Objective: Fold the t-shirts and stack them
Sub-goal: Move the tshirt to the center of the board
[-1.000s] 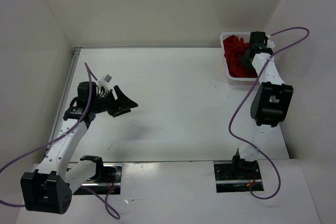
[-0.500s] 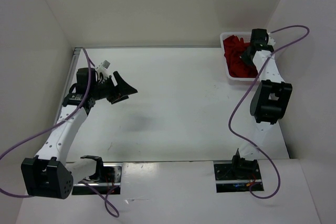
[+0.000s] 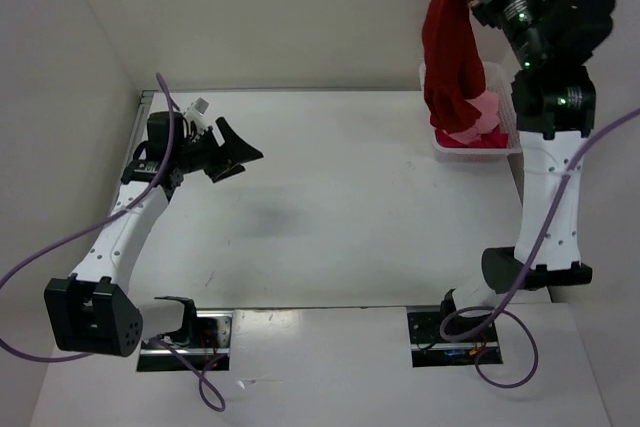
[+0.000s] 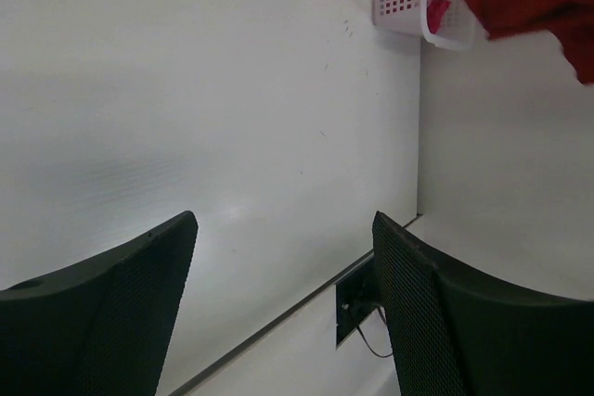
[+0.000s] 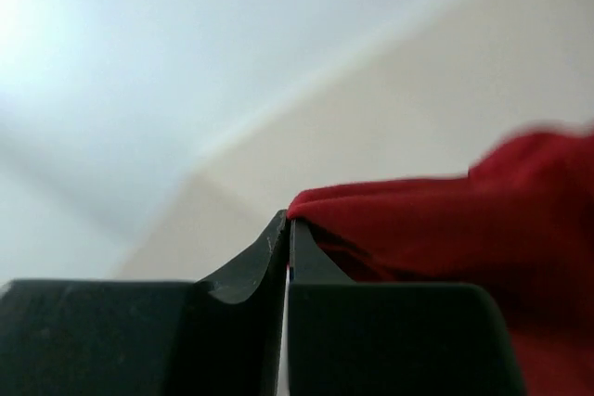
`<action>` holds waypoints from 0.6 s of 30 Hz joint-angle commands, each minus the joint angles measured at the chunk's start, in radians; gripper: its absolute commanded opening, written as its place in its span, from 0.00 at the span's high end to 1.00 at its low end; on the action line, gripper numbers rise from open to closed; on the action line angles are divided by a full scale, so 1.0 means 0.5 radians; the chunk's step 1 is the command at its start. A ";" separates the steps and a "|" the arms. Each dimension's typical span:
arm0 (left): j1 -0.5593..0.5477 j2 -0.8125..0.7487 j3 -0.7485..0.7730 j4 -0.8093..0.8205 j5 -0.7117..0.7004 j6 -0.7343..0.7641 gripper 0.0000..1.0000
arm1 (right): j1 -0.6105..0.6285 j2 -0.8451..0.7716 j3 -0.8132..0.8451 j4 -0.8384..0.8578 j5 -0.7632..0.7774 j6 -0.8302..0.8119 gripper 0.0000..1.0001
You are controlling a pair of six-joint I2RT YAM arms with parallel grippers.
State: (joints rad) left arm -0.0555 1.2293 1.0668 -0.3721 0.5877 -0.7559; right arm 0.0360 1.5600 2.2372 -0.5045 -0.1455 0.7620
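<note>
Robot lab cell, white table (image 3: pixel 340 217) boxed by plain walls (image 3: pixel 300 17), left arm (image 3: pixel 125 232), right arm (image 3: pixel 555 197)

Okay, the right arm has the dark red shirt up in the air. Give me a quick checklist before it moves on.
1. Right gripper shut on the dark red shirt: ok, cloth is pinched between the closed fingers.
2. Shirt's lower end free of the basket: cannot tell, it hangs over the basket in the top view.
3. Pink shirt not snagged on it: cannot tell, the two overlap.
4. Shirt spread out for laying flat: not ok, it hangs bunched in a narrow column.
5. Left gripper open and empty, ready to help: ok, over the table, far from the shirt.
</note>
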 commanded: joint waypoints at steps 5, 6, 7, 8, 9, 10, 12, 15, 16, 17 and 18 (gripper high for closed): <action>0.120 -0.004 0.085 0.103 -0.083 -0.139 0.17 | 0.069 0.233 0.670 0.564 -0.945 0.651 1.00; 0.120 -0.004 0.085 0.103 -0.083 -0.139 0.17 | 0.090 0.254 0.698 0.588 -0.994 0.691 1.00; 0.148 -0.026 0.085 0.103 -0.083 -0.139 0.15 | 0.130 0.255 0.698 0.589 -0.994 0.691 1.00; 0.148 -0.026 0.039 0.103 -0.083 -0.157 0.15 | 0.155 0.255 0.634 0.589 -0.994 0.667 1.00; 0.148 -0.044 0.017 0.121 -0.083 -0.157 0.15 | 0.176 0.230 0.546 0.552 -0.973 0.581 1.00; 0.148 -0.044 -0.004 0.121 -0.083 -0.157 0.15 | 0.204 0.185 0.208 0.552 -0.973 0.550 1.00; 0.148 -0.090 -0.071 0.100 -0.083 -0.121 0.15 | 0.234 -0.047 -0.290 0.753 -0.909 0.431 1.00; 0.148 -0.148 -0.133 0.029 -0.212 -0.029 0.15 | 0.253 -0.212 -1.141 0.816 -0.832 0.274 1.00; 0.148 -0.148 -0.179 0.008 -0.212 -0.010 0.15 | 0.253 -0.230 -1.434 0.816 -0.814 0.231 1.00; 0.148 -0.148 -0.204 -0.013 -0.212 0.030 0.17 | 0.253 -0.230 -1.552 0.816 -0.813 0.210 1.00; 0.148 -0.148 -0.228 -0.032 -0.212 0.060 0.17 | 0.253 -0.230 -1.654 0.816 -0.813 0.185 1.00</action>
State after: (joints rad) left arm 0.0162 1.1812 0.9882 -0.3603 0.5072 -0.7891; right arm 0.1555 1.4624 1.5753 -0.1158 -0.5720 0.9340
